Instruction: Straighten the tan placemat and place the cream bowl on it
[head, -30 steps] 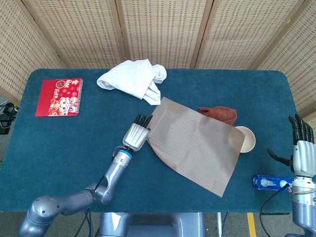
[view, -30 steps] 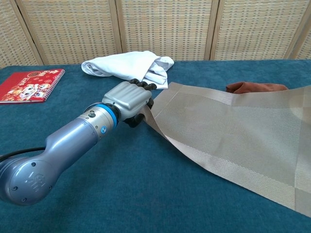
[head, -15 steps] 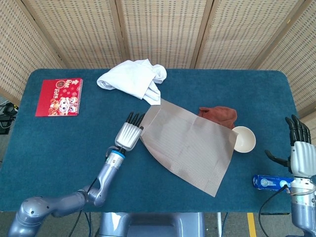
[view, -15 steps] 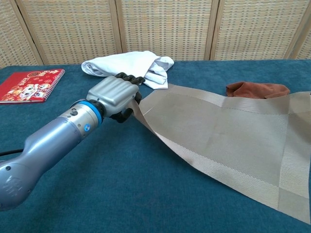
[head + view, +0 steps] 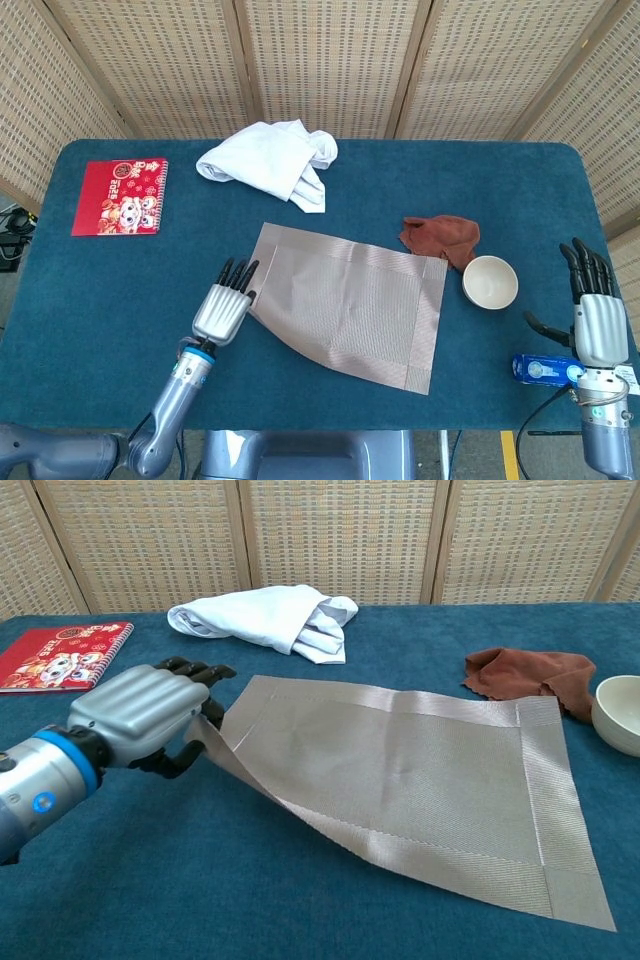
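Beside its curled fingers, the left hand [image 5: 150, 715] pinches the tan placemat [image 5: 350, 305], nearly square but lifted there; the cream bowl [image 5: 490, 282] waits unplaced, near the empty, spread right hand [image 5: 590, 320].

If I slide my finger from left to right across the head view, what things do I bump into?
Red notebook → left hand → white cloth → tan placemat → brown cloth → cream bowl → blue packet → right hand.

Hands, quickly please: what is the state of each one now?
Left hand: holding the edge of the placemat.
Right hand: open, holding nothing.
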Motion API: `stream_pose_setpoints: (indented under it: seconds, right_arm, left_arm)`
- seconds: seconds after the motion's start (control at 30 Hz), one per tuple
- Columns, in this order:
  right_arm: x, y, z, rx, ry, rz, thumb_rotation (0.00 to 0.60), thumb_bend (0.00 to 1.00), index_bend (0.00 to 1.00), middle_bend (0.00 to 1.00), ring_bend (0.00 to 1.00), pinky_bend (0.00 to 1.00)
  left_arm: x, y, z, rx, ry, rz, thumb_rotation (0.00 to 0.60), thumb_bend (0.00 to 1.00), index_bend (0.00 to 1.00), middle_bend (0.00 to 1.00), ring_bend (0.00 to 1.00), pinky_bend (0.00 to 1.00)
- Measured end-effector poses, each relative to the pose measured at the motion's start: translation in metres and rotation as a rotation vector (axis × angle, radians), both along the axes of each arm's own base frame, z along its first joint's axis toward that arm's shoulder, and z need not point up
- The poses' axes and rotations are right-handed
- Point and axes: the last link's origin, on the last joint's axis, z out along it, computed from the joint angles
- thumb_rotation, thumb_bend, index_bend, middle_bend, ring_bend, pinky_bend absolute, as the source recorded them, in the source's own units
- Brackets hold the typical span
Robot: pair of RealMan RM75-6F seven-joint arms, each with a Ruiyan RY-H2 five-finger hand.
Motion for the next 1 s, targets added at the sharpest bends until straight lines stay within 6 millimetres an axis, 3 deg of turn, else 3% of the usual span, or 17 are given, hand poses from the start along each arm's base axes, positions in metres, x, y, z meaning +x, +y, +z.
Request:
stream_pose_setpoints:
  seconds: [0.33,0.67,0.73,0.8,0.9,1.0]
  right_arm:
    - [0.008,0.009,-0.003,0.009,0.008,0.034,0.6,0.29,0.01,0.0,0.0,0.0]
    - [0.01,0.012,-0.004,0.017,0.01,0.045,0.6,0.29,0.01,0.0,0.0,0.0]
    - [0.011,0.013,-0.005,0.019,0.012,0.047,0.6,0.29,0.01,0.0,0.0,0.0]
    - [0.011,0.013,-0.005,0.019,0.012,0.047,0.6,0.29,0.01,0.0,0.0,0.0]
    - [0.011,0.014,-0.005,0.019,0.012,0.047,0.6,0.29,0.01,0.0,0.0,0.0]
    - [0.011,0.014,-0.004,0.019,0.013,0.049,0.6,0.29,0.01,0.0,0.0,0.0]
  left_arm:
    - [-0.024,-0.054,0.015,-0.068,-0.014,-0.025,0.6,0.5,0.73,0.0,0.0,0.0]
    - [-0.029,-0.078,0.018,-0.112,-0.032,-0.038,0.6,0.5,0.7,0.0,0.0,0.0]
    - [-0.031,-0.08,0.019,-0.117,-0.034,-0.04,0.6,0.48,0.61,0.0,0.0,0.0]
    - [-0.033,-0.082,0.021,-0.121,-0.035,-0.045,0.6,0.39,0.37,0.0,0.0,0.0]
    - [-0.036,-0.084,0.025,-0.123,-0.037,-0.056,0.6,0.29,0.12,0.0,0.0,0.0]
    - [-0.04,-0.086,0.031,-0.123,-0.042,-0.055,0.6,0.25,0.06,0.0,0.0,0.0]
